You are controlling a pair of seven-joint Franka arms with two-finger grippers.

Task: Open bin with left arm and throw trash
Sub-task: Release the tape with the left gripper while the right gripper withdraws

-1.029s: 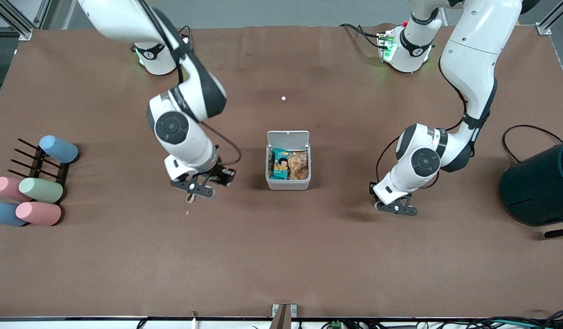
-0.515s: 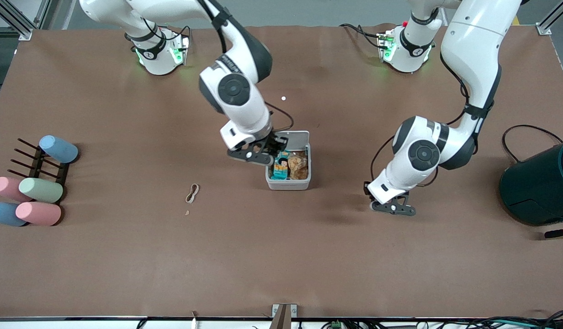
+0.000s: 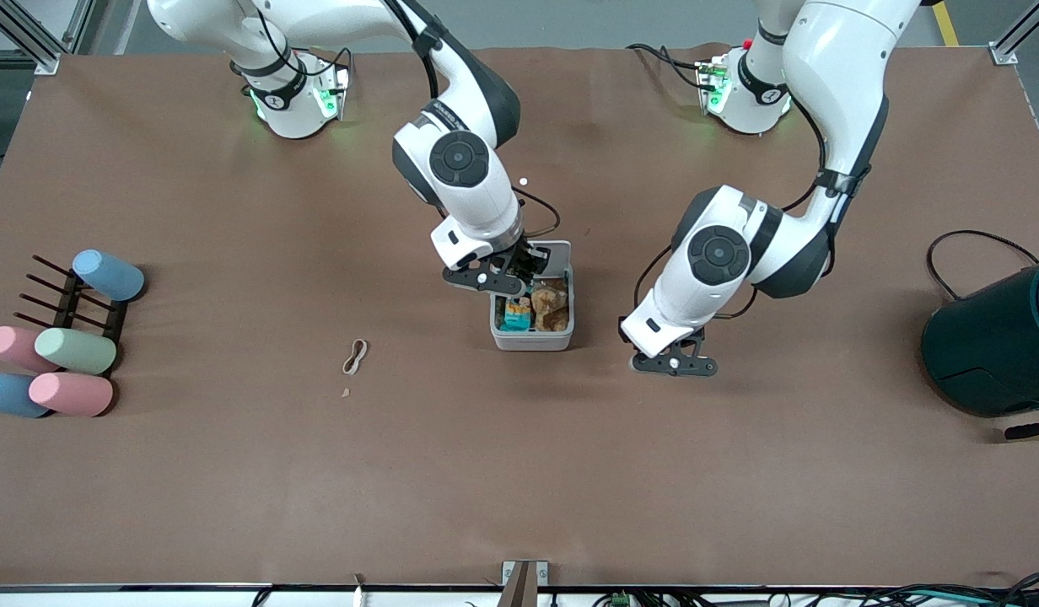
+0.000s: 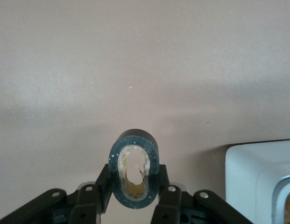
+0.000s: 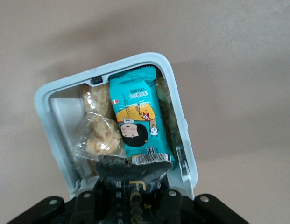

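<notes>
The white bin stands mid-table with its lid open. A teal snack packet and a clear bag of snacks lie inside. My right gripper is over the bin's open top, shut on the crumpled black printed wrapper. My left gripper is raised beside the bin toward the left arm's end, shut on the small black tape roll, which is squeezed oval. The bin's corner shows in the left wrist view. The tan rubber band lies on the table toward the right arm's end.
Pastel cylinders lie on and by a dark rack at the right arm's end. A large dark teal round container with a black cable stands at the left arm's end. A small white speck lies farther from the front camera than the bin.
My right gripper moved from beside the rubber band to over the open bin, carrying the wrapper. My left gripper moved closer to the bin with the tape roll. The rubber band stayed put.
</notes>
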